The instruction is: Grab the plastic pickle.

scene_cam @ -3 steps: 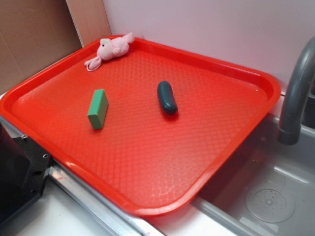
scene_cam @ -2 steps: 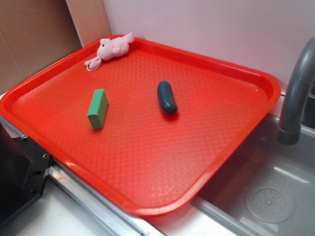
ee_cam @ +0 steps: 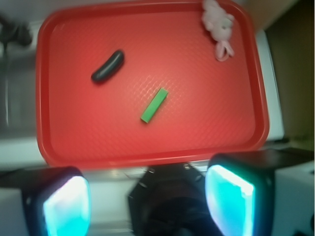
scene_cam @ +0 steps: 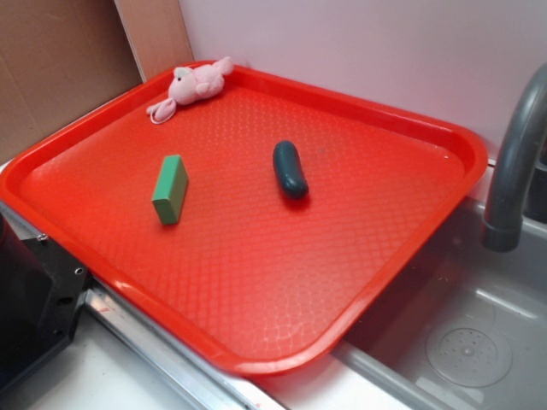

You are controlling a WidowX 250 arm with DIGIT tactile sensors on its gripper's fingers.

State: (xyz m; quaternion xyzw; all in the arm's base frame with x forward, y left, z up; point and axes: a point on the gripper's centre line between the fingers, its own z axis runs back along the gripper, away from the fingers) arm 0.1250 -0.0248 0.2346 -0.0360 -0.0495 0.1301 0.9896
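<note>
The plastic pickle [scene_cam: 290,169] is a dark green glossy oblong lying on the red tray [scene_cam: 256,333], right of the tray's middle. In the wrist view the pickle [ee_cam: 108,66] lies in the tray's upper left part. My gripper [ee_cam: 147,199] shows only in the wrist view, high above the tray's near edge, far from the pickle. Its two cyan-padded fingers [ee_cam: 229,199] stand wide apart with nothing between them. The gripper is out of the exterior view.
A light green rectangular block [scene_cam: 170,189] lies on the tray left of the pickle. A pink plush toy [scene_cam: 195,84] lies at the tray's far corner. A grey faucet [scene_cam: 513,171] and sink basin [scene_cam: 466,342] are at the right. The black robot base [scene_cam: 30,295] sits at the lower left.
</note>
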